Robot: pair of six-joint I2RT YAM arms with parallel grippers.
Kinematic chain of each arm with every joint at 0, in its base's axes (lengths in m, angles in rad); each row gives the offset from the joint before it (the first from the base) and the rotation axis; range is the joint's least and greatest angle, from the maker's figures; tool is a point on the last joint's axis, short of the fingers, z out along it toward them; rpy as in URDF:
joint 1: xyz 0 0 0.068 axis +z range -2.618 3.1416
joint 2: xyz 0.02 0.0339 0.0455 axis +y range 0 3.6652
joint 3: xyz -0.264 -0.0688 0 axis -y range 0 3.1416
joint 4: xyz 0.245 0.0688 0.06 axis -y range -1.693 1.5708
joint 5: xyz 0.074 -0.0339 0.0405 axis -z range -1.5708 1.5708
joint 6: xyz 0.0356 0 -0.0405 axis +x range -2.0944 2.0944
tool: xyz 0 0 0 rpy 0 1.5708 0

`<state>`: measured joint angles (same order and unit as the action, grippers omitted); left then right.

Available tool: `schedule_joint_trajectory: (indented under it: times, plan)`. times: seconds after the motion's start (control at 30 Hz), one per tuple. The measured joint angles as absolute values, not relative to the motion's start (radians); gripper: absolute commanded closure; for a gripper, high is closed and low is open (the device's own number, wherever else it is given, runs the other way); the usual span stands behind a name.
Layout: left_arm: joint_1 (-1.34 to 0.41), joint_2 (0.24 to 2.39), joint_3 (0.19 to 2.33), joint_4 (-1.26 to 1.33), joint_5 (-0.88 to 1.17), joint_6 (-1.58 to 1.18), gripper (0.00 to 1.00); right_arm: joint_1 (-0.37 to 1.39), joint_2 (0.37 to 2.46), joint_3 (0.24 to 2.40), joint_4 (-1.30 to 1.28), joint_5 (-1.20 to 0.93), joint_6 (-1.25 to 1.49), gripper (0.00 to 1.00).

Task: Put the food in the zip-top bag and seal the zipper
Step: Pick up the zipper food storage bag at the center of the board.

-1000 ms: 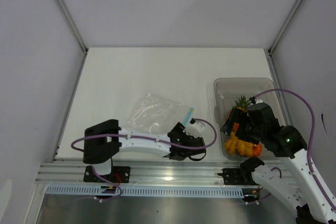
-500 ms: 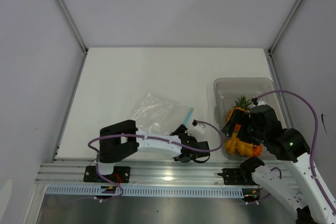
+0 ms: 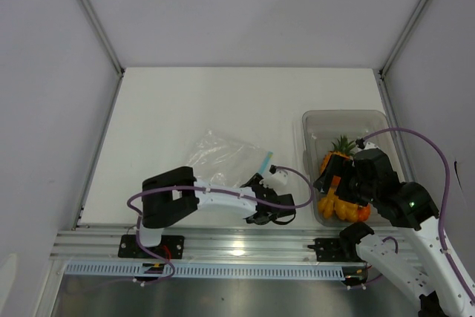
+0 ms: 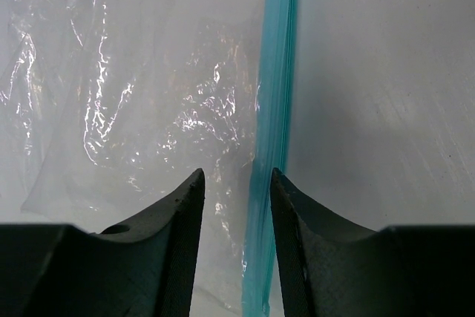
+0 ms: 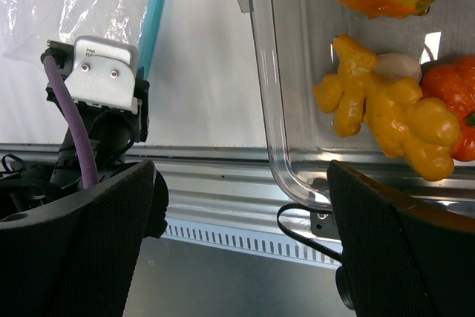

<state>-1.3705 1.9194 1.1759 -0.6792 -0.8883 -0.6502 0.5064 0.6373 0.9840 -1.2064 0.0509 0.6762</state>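
The clear zip-top bag [image 3: 223,159] lies flat on the white table, its teal zipper [image 3: 265,159] along the right edge. My left gripper [image 3: 261,183] is low at the bag's near right corner. In the left wrist view the zipper [image 4: 276,94] runs between the left gripper's [image 4: 236,176] fingers, close to the right one, and a gap still shows on both sides. The food sits in the grey bin [image 3: 345,118]: a pineapple [image 3: 340,150], a lumpy yellow-orange piece [image 5: 393,113] and a red-orange one [image 5: 453,98]. My right gripper [image 5: 241,172] hangs wide open over the bin's near left corner, holding nothing.
An aluminium rail [image 3: 237,246] runs along the table's near edge under both arms. The bin's wall [image 5: 278,109] stands between the food and the bag. The left arm's wrist and purple cable [image 5: 96,79] sit just left of the bin. White walls enclose the table.
My left arm has swung in toward the bag's near right corner and its jaws have narrowed around the zipper. The right arm has barely shifted.
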Motion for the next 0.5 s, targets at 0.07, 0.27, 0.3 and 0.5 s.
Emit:
schedule_joint_trajectory:
  times: [0.07, 0.27, 0.3, 0.5]
  plan:
    - [-1.367, 1.922, 1.176, -0.672, -0.888, -0.646, 0.57, 0.506, 0.637, 0.984, -1.206, 0.051, 0.676, 0.0]
    - [-1.362, 1.929, 1.16, -0.647, -0.888, -0.639, 0.66, 0.506, 0.637, 0.984, -1.206, 0.051, 0.676, 0.01]
    - [-1.36, 1.93, 1.156, -0.645, -0.888, -0.637, 0.66, 0.506, 0.637, 0.984, -1.206, 0.051, 0.676, 0.01]
    - [-1.338, 1.937, 1.132, -0.622, -0.889, -0.627, 0.88, 0.506, 0.637, 0.984, -1.205, 0.051, 0.677, 0.01]
